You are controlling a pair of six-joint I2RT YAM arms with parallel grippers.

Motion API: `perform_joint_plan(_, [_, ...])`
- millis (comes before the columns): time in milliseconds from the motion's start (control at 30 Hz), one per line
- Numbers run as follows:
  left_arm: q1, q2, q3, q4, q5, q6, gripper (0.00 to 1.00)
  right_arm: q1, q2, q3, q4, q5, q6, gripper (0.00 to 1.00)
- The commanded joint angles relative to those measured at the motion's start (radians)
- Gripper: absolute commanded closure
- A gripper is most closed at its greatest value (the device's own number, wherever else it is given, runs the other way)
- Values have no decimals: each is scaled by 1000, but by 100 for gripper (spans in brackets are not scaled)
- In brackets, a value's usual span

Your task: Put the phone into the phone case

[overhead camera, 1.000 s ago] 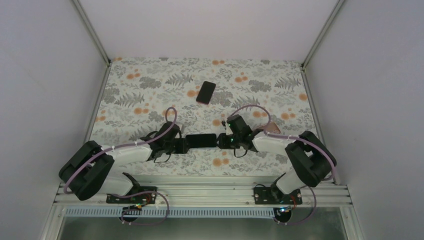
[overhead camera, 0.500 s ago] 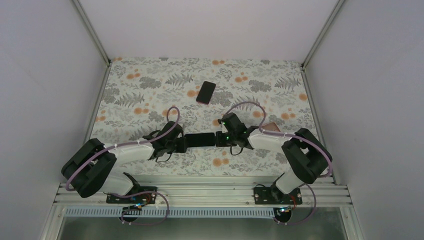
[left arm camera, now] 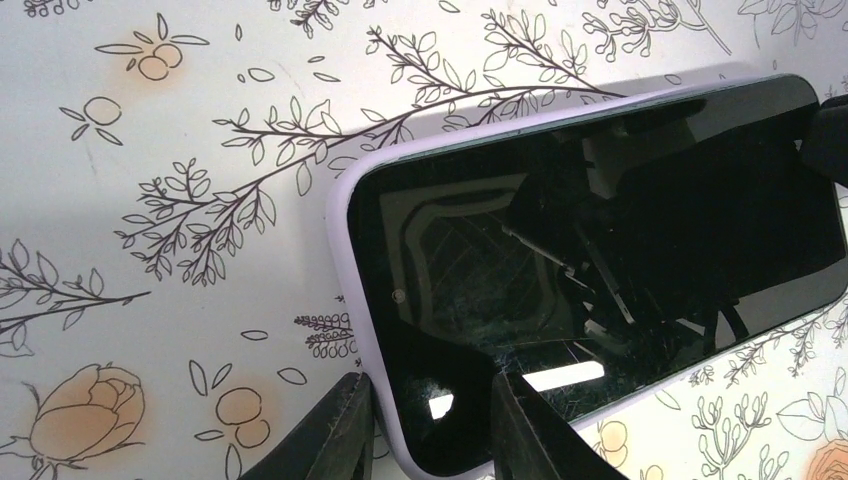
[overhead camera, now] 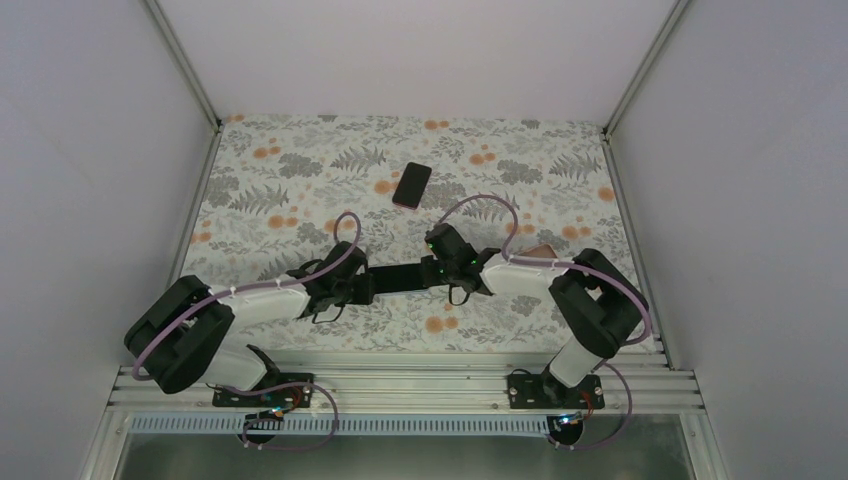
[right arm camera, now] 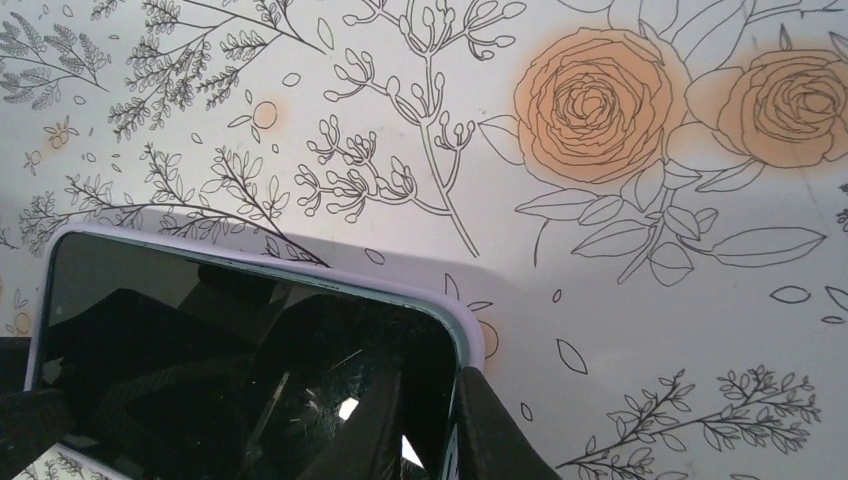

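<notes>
A phone (left arm camera: 600, 250) with a black glass face sits inside a lilac phone case (left arm camera: 345, 240) whose rim shows all round it. It lies between the two arms at mid-table (overhead camera: 400, 277). My left gripper (left arm camera: 432, 430) is partly open around its near corner, one finger on each side. My right gripper (right arm camera: 450, 430) is shut on the opposite end, pinching the case rim (right arm camera: 465, 335) and the screen (right arm camera: 200, 370). From above, the left gripper (overhead camera: 365, 285) and the right gripper (overhead camera: 432, 272) face each other.
A second dark phone-shaped thing with a pinkish edge (overhead camera: 412, 185) lies flat farther back on the floral tablecloth (overhead camera: 280, 190). A small pink thing (overhead camera: 542, 250) peeks out behind the right arm. Grey walls close in left, right and behind.
The right gripper has closed on the cased phone. The right gripper has swung left and back, and the phone now looks narrower from above.
</notes>
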Motion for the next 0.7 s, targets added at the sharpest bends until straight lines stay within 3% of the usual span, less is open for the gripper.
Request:
perform_joint_plan(0, [-26, 68, -2, -9, 32, 35, 69, 49, 116, -72, -149, -89, -42, 87])
perform_joint_plan(267, [-25, 63, -6, -37, 1, 37, 67, -7, -86, 19, -183, -165, -148, 76])
perform_joint_plan(400, [-25, 62, 1, -40, 1, 37, 67, -20, -86, 85, -244, -161, -174, 75])
perform_joint_plan(667, [-25, 60, -3, -34, 8, 38, 67, -19, -57, 52, -264, -162, -151, 74])
